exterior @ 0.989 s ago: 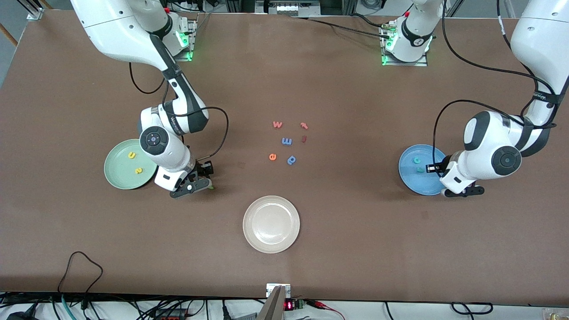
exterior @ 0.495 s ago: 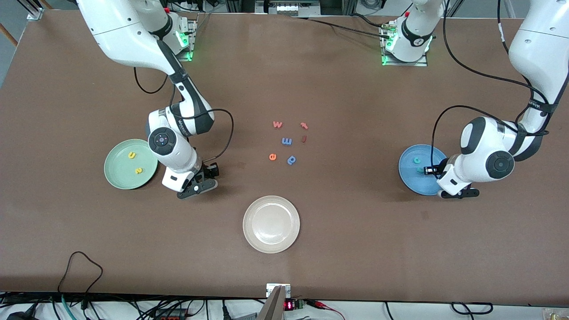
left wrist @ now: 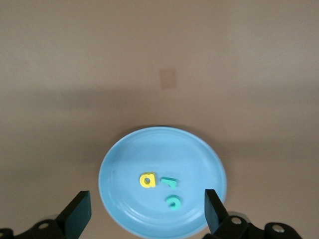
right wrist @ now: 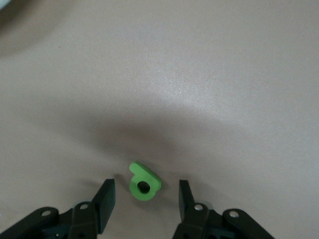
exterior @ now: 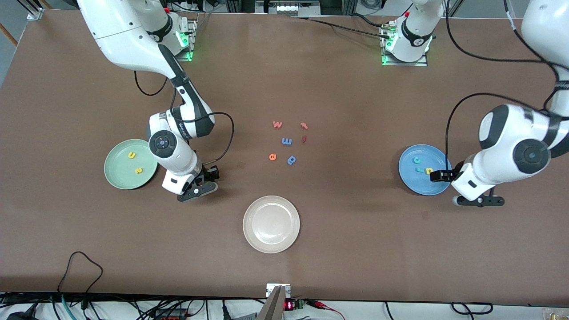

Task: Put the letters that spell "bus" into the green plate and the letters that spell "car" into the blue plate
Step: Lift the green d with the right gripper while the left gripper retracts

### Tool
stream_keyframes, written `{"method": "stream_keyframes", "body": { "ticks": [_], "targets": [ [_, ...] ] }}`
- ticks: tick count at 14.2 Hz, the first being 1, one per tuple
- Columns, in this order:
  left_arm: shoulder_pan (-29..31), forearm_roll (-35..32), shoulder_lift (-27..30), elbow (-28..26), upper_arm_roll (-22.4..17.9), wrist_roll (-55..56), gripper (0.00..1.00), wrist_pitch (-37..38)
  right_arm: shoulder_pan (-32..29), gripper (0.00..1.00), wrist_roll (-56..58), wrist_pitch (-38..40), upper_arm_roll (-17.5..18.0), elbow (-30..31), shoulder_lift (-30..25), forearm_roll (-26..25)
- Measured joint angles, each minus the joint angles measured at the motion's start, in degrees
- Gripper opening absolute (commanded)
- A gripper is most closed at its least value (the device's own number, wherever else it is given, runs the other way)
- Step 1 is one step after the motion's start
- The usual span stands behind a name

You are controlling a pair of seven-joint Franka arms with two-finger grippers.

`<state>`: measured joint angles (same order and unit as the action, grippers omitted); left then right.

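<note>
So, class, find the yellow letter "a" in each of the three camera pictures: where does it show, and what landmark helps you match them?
Front view: the yellow "a" lies in the blue plate, beside the two teal letters.
Left wrist view: the yellow "a" lies in the blue plate, framed by the open left gripper.
Right wrist view: not in it.
Shared landmark: the blue plate.

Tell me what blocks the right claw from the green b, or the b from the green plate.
Nothing visible does. The right claw stands open around the green b on bare table beside the green plate, which holds only two yellow letters.
</note>
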<state>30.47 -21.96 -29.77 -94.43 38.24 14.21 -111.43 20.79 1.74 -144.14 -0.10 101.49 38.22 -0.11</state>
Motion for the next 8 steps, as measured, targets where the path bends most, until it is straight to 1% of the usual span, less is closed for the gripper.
{"method": "stream_keyframes", "body": {
  "ticks": [1,3,4,5,6,7,8],
  "targets": [
    [-0.1,0.0,0.8,2.1,1.1,0.0,1.00,1.6,0.0,0.60,0.0,-0.5,0.0,0.0,0.4,0.0],
    [-0.4,0.1,1.3,4.7,1.5,-2.2,1.00,2.3,0.1,0.60,-0.1,-0.8,0.0,0.0,0.9,0.0],
    [-1.3,0.6,1.3,5.7,1.1,-3.8,1.00,2.3,0.1,0.60,-0.1,-0.9,0.0,-0.1,1.2,0.0],
    [-3.7,1.9,1.4,6.9,-1.1,-4.6,1.00,2.3,0.2,0.60,-0.1,-1.0,0.0,-0.1,1.4,0.0],
    [-8.1,4.5,1.8,8.5,-6.0,-5.0,1.00,2.3,0.3,0.57,-0.2,-1.1,0.0,-0.1,1.5,0.0],
    [-13.5,7.9,2.5,9.8,-12.5,-6.2,1.00,2.3,0.4,0.56,-0.2,-1.1,0.0,-0.1,1.5,0.0],
    [-18.2,11.4,3.3,10.5,-18.4,-8.1,1.00,2.3,0.4,0.51,-0.2,-1.1,0.0,-0.2,1.5,0.0]
  ]
}}
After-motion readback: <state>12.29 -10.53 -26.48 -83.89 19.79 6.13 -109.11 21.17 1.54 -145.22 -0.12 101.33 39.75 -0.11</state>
